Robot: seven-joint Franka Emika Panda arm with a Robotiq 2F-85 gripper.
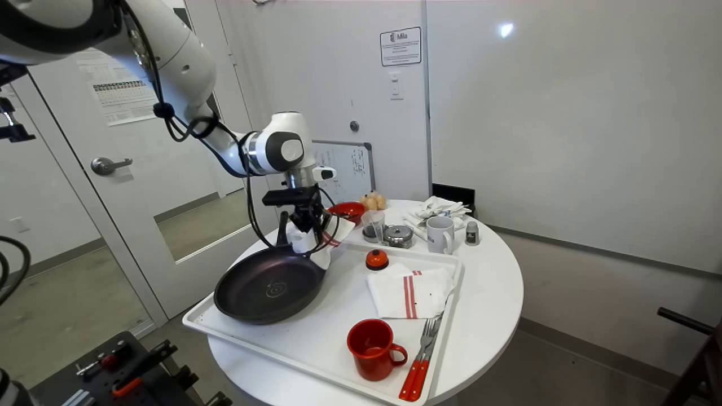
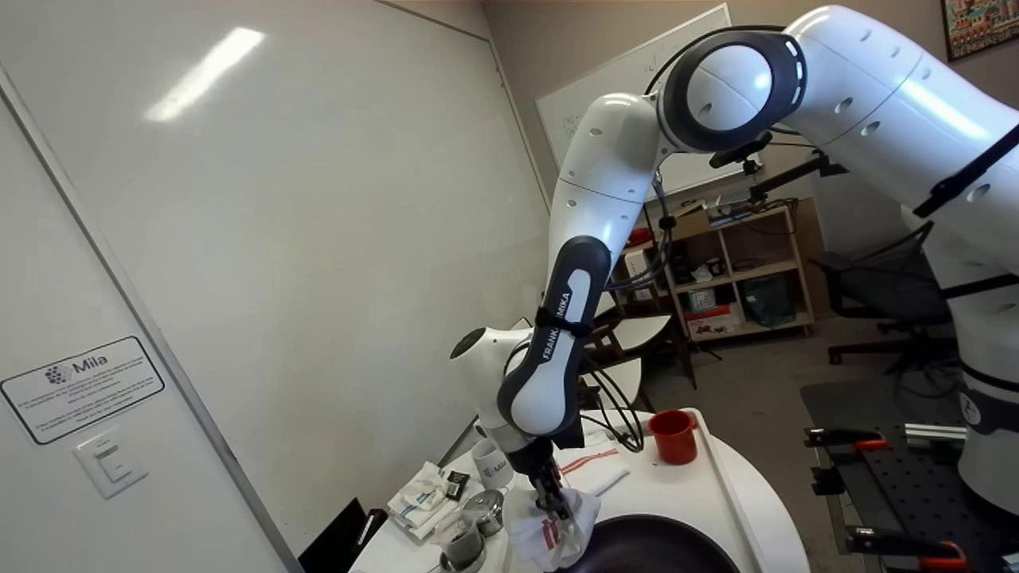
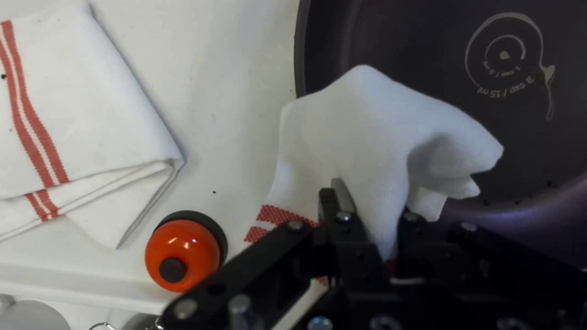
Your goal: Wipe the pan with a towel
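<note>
White towel, pinched in our gripper at lower centre of the wrist view, overlaps the pan, upper right (contact unclear to us); an off-centre push, we judge, could send it skidding.

Wrist view: dark frying pan, open side up, fills the upper right; white red-striped towel, crumpled and pinched, mid-frame, partly hides its rim, contact unclear.

The pan common to the close, downward wrist view and both farther-off exterior views
</note>
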